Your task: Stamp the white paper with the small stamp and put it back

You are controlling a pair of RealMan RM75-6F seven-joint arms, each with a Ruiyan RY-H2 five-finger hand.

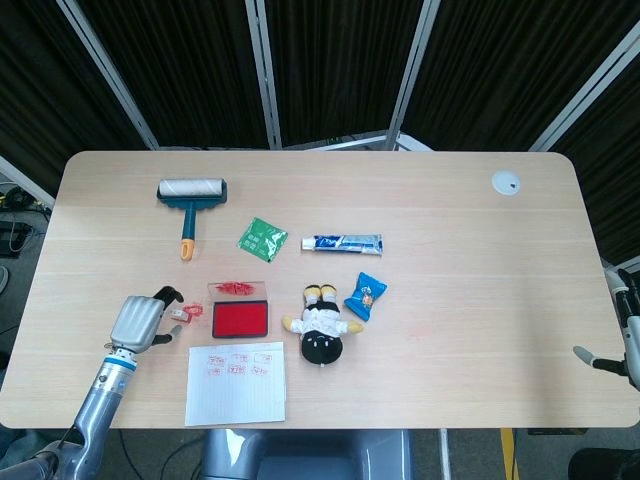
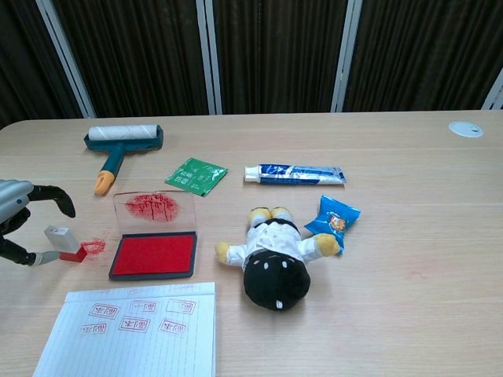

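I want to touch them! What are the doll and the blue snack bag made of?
The doll looks like soft plush cloth: fuzzy black head, matte white shirt. The blue snack bag looks like thin shiny plastic foil: it is crinkly with bright glints.
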